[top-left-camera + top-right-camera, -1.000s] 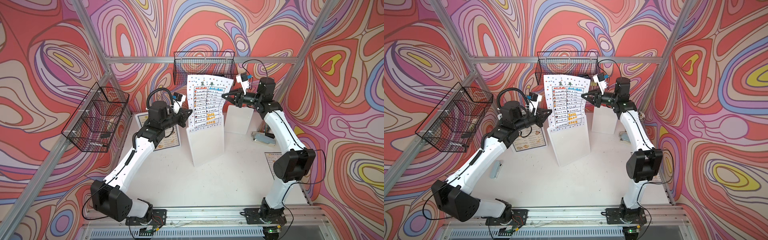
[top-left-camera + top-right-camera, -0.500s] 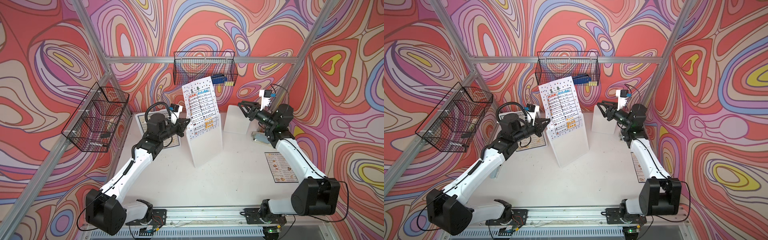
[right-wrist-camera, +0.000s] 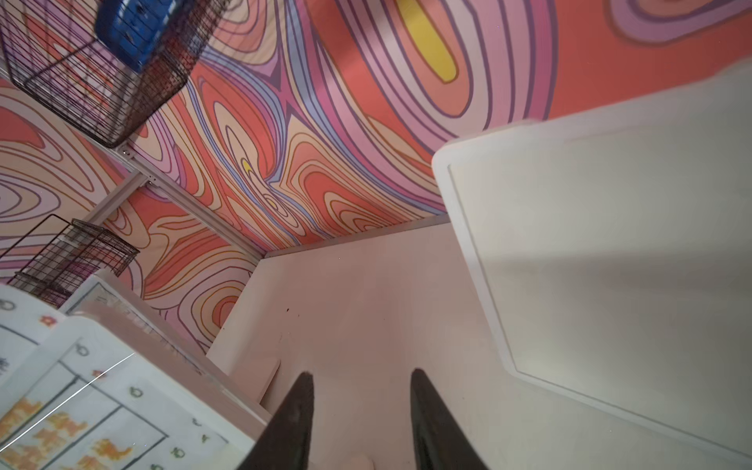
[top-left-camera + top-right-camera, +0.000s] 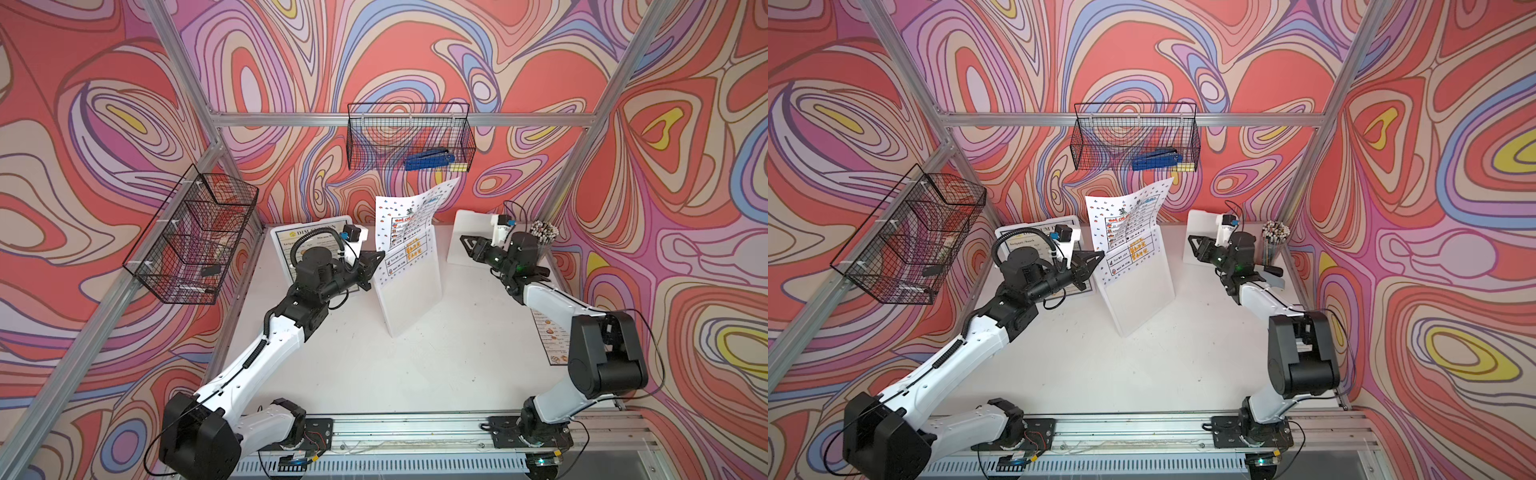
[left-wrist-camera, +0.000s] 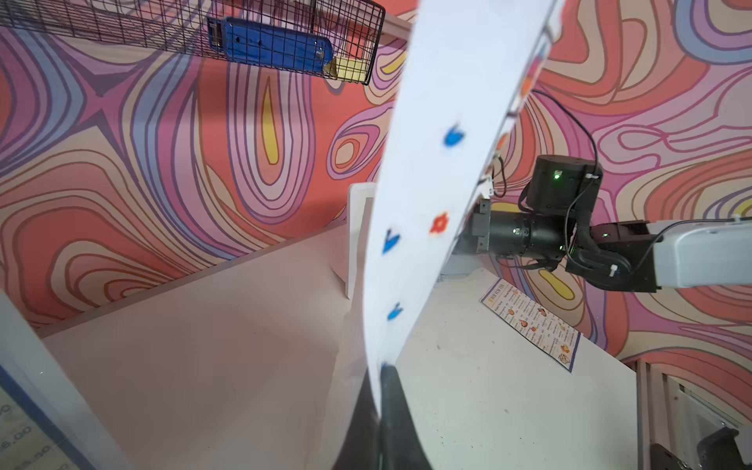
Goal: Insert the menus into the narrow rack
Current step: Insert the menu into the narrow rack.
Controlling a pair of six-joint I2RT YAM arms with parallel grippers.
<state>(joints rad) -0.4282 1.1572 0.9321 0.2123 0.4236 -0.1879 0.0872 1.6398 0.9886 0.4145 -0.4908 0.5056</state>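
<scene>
Currently, your left gripper [image 4: 379,258] is clamped on the left edge of the white menu [image 4: 409,220], with its arm stretched forward and roughly level. The sheet carries a table bordered by small icons. Its lower part stands behind the clear front of the rack [image 4: 415,299], and its top corner curls rightward. Your right gripper [image 3: 360,376] is parted, holds nothing and is well apart from the sheet, pointing towards it.

The white menu [image 4: 395,216] is looking like thin, matt paper, standing in the smooth, glossy plastic rack [image 4: 415,299]. Behind the rack, the wire basket [image 4: 374,141] is showing black-coated metal mesh; the tabletop [image 4: 374,365] is looking matt.
</scene>
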